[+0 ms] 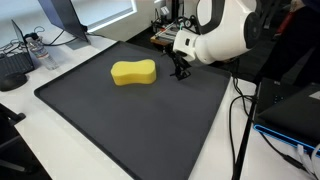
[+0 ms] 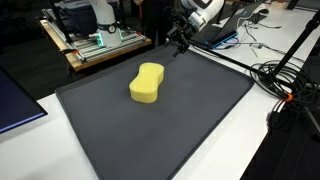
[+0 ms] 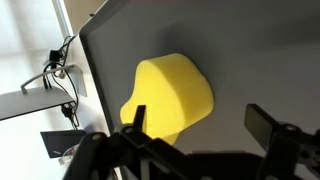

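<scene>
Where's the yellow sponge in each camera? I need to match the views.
Exterior view: yellow sponge left of centre, upper half.
Exterior view: yellow sponge near the middle.
Wrist view: yellow sponge centre, lower half.
Shared landmark: the dark mat under it, in all three.

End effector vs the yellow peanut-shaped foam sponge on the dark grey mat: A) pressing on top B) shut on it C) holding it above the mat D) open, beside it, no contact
D: the end effector stands open, apart from the yellow foam sponge, with bare dark grey mat between them.
</scene>
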Controlling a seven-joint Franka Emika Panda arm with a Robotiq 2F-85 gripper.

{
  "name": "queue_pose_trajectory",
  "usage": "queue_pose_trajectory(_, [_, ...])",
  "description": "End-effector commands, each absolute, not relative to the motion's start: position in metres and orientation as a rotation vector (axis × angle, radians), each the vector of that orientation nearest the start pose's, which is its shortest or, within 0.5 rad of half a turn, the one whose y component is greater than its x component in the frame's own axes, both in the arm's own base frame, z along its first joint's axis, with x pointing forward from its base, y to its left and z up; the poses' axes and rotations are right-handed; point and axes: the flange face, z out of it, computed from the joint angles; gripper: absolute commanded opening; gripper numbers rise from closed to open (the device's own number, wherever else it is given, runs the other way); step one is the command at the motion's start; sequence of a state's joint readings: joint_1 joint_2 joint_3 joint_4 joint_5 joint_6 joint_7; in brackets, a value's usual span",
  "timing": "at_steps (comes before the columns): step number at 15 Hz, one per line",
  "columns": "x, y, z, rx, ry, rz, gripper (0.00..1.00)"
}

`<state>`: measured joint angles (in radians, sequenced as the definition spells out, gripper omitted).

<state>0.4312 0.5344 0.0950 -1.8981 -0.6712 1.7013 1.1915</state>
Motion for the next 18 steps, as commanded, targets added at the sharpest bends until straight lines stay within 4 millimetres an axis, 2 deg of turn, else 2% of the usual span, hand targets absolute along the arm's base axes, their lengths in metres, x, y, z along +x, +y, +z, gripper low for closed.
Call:
queue_pose_trajectory(1, [0.487, 0.208, 0.198, 2.202, -0.311, -0.017, 1.0])
queue_pose_trajectory(4, [0.468, 0.192, 0.192, 2.192, -0.239, -0.019, 1.0])
queue_pose_trajectory(11, [0.411, 0.152, 0.187, 2.352, 0.12, 0.156, 1.0])
queue_pose_trajectory(15, [0.378, 0.12, 0.197, 2.443, 0.296, 0.293, 1.0])
queue_pose_trajectory(18, [0.366, 0.094, 0.212, 2.528, 0.315, 0.368, 1.0])
